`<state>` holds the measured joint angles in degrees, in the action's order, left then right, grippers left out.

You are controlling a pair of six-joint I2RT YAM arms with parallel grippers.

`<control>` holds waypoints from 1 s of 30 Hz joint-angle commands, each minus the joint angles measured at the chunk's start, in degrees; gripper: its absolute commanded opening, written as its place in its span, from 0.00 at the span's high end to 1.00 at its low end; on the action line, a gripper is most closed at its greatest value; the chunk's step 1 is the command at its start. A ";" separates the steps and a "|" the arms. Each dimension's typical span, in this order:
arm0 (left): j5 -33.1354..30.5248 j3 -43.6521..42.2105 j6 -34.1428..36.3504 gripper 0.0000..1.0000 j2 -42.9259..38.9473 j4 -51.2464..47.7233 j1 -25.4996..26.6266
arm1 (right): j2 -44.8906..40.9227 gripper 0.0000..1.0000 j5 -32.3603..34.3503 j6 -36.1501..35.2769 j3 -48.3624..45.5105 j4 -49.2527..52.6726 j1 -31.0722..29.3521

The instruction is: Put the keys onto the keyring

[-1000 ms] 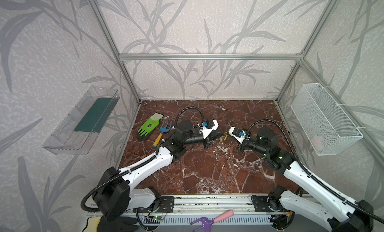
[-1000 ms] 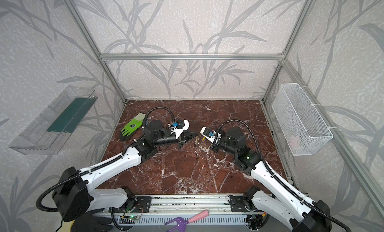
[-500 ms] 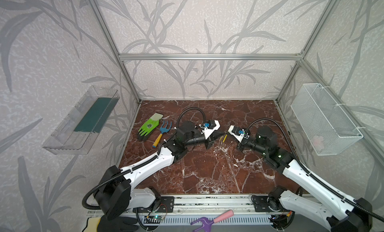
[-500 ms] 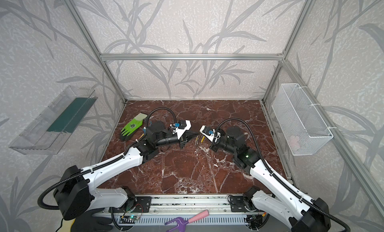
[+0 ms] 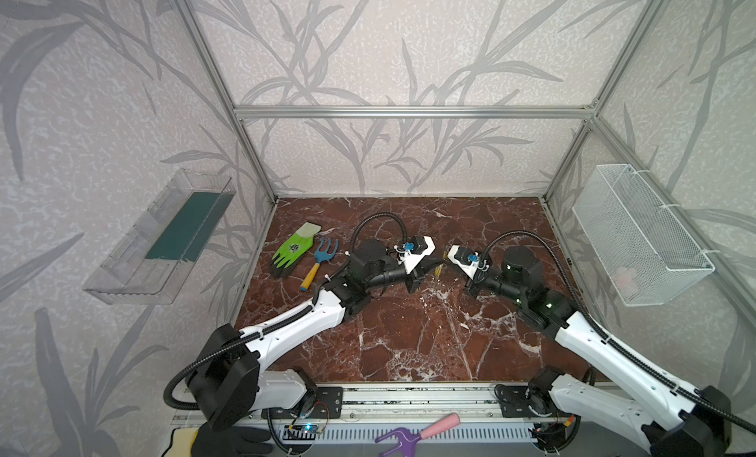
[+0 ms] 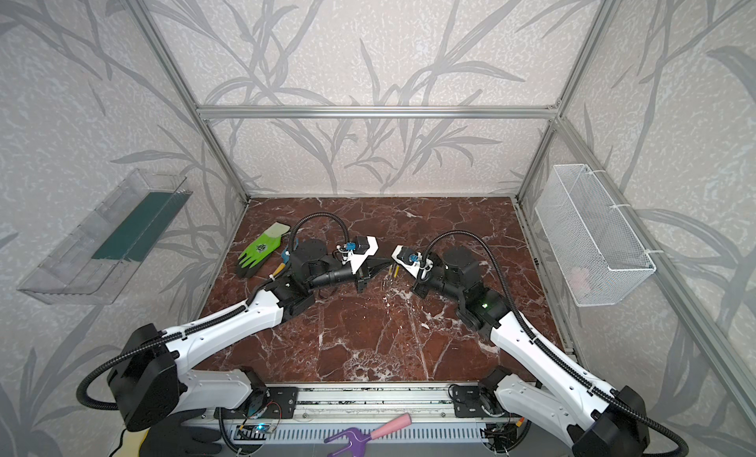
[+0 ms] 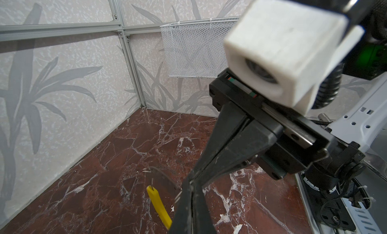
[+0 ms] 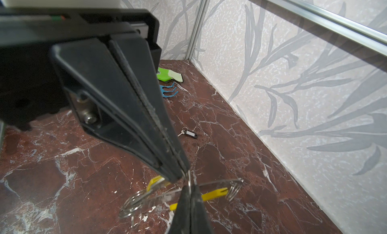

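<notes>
Above the middle of the marble floor the keyring point(image 8: 217, 181), a thin grey wire loop with coiled ends, hangs edge-on. My right gripper point(image 8: 189, 198) is shut on its wire. My left gripper point(image 7: 191, 196) is shut too, and its tips meet the right one's at the same spot on the loop point(image 7: 162, 175). A yellow label tag point(image 7: 159, 205) dangles from the ring; its key is not discernible. A second yellow piece point(image 8: 155, 182) shows by the left fingertips. In both top views the two grippers point(image 5: 437, 266) point(image 6: 393, 264) touch tip to tip over the yellow pieces point(image 6: 391, 272). The black-fob key point(image 8: 188, 134) lies on the floor.
A green glove point(image 5: 292, 250) and a blue hand rake with a yellow handle point(image 5: 320, 259) lie at the left of the floor. A white wire basket point(image 5: 638, 234) hangs on the right wall, a clear tray point(image 5: 159, 238) on the left wall. A purple-and-pink tool point(image 5: 417, 428) lies outside the front rail.
The left wrist has edged slightly to the right toward the right gripper. Both grippers stay shut at the ring with the yellow tag hanging below.
</notes>
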<state>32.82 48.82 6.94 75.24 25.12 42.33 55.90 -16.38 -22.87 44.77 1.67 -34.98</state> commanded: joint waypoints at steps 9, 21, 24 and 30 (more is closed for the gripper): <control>-8.96 0.00 2.49 1.00 -0.44 4.93 2.36 | 0.22 1.00 -0.10 -0.07 2.36 0.73 -0.53; -10.93 -0.80 3.52 1.00 -2.34 1.57 2.52 | -0.48 1.00 0.63 -0.16 2.25 1.05 -0.53; -10.70 -0.61 3.21 1.00 -2.34 0.89 2.51 | -0.66 1.00 0.91 0.11 2.16 1.05 -0.53; -12.07 -0.25 3.17 1.00 -2.21 -0.78 2.66 | -1.57 1.00 0.62 0.63 1.21 -0.25 -0.58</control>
<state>23.24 48.49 9.50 74.30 25.87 45.06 56.21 -15.42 -22.61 45.36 2.85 -35.20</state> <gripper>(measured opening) 0.048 0.045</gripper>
